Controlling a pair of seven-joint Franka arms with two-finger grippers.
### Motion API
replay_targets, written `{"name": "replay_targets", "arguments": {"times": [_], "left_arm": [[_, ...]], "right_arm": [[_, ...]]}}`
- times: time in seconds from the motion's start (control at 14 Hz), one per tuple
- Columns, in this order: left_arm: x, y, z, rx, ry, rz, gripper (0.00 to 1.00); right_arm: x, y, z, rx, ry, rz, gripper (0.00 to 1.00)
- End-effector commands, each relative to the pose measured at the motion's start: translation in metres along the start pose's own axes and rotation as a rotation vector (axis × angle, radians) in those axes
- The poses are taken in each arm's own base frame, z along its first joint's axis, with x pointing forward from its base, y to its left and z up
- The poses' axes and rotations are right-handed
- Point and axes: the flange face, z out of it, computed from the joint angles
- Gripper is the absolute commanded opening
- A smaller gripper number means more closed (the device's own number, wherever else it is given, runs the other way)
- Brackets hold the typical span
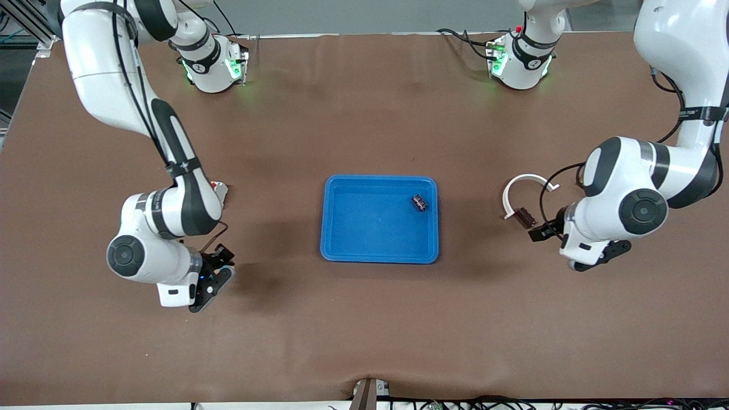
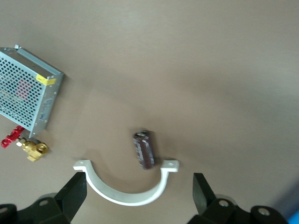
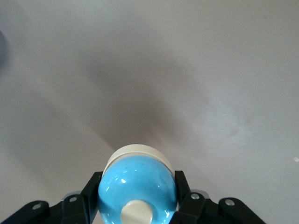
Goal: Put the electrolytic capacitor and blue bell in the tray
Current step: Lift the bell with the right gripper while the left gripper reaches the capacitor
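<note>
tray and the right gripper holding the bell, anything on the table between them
Nothing: in the front view only bare brown table separates the right gripper, shut on the blue bell, from the tray.

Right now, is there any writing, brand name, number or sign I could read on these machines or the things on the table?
No text here can be read with certainty.
Left arm: small dark lettering on a band, too small to read.
Right arm: small lettering on the collar at its base, too small to read.
Metal mesh box: yellow sticker and a reddish label under the mesh, both blurred.
Capacitor: markings on its sleeve, blurred.
Tray, blue bell: no writing visible.
</note>
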Motion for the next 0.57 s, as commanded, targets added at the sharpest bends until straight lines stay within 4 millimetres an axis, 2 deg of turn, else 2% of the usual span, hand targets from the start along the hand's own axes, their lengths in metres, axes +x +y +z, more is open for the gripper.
{"name": "replay_targets", "arguments": {"times": [0.0, 0.07, 0.21, 0.43, 0.5], "left_arm": [[-0.017, -0.022, 0.020, -0.006, 0.058, -0.002, 1.00], [-0.019, -0.031, 0.031, -0.020, 0.072, -0.011, 1.00], [-0.022, -0.043, 0.055, -0.049, 0.086, -0.034, 1.00], [-0.039, -0.045, 0.096, -0.096, 0.103, -0.041, 1.00], [-0.045, -0.044, 0.106, -0.103, 0.104, -0.036, 1.00]], "right_arm": [[0.013, -0.040, -0.033, 0.004, 0.000, 0.154, 0.49], [0.019, -0.055, -0.041, -0.001, 0.009, 0.214, 0.49], [0.037, -0.095, -0.044, -0.005, 0.006, 0.328, 0.49], [0.060, -0.155, -0.039, -0.012, -0.007, 0.480, 0.49], [0.064, -0.166, -0.037, -0.012, -0.008, 0.495, 0.49]]}}
